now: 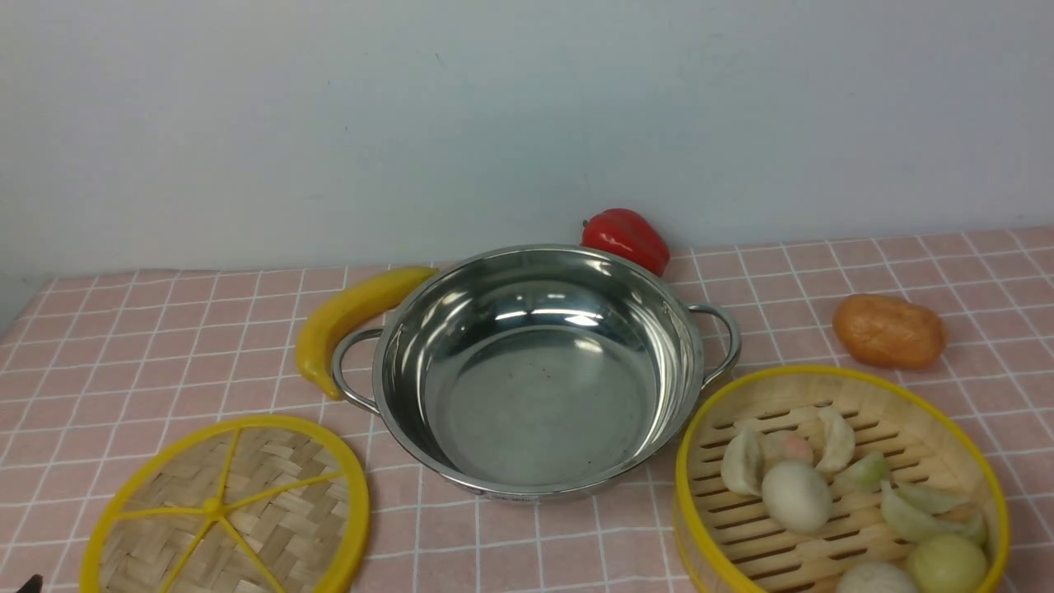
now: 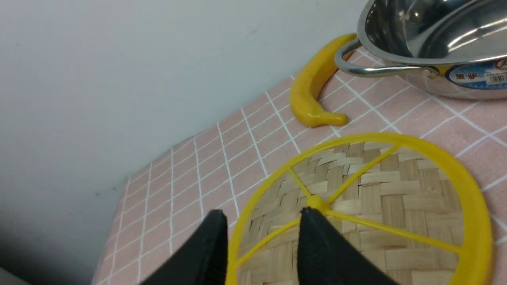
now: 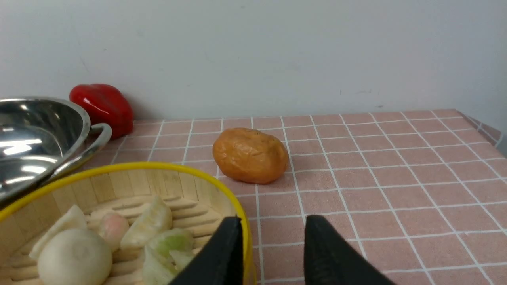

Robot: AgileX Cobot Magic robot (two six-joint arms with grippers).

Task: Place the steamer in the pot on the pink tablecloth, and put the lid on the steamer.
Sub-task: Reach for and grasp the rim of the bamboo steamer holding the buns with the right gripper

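The pink tablecloth covered the bench, its thin white lines forming a grid of squares, and it met a pale wall at the far edge.

The pot, a wide stainless-steel vessel with two loop handles, stood upright at the centre of the cloth. Its interior was bare metal (bright reflections marked the inner wall).

The steamer stood to the right of the pot, nearer the camera, with its yellow rim upward. Pale toy dumplings and buns lay on its slatted floor. The lid, a woven disc with yellow spokes, lay flat on the cloth to the left of the pot, also nearer the camera.

The left hand was open, its two fingertips apart with nothing between them. The lid lay just ahead of and below these fingertips. The right hand was likewise open and held nothing; the steamer stood beside it, its rim passing close to one fingertip (contact could not be determined).

The banana lay by the pot's left handle. The brown, potato-like item rested beyond the steamer, and the red pepper lay behind the pot, slightly right of centre.
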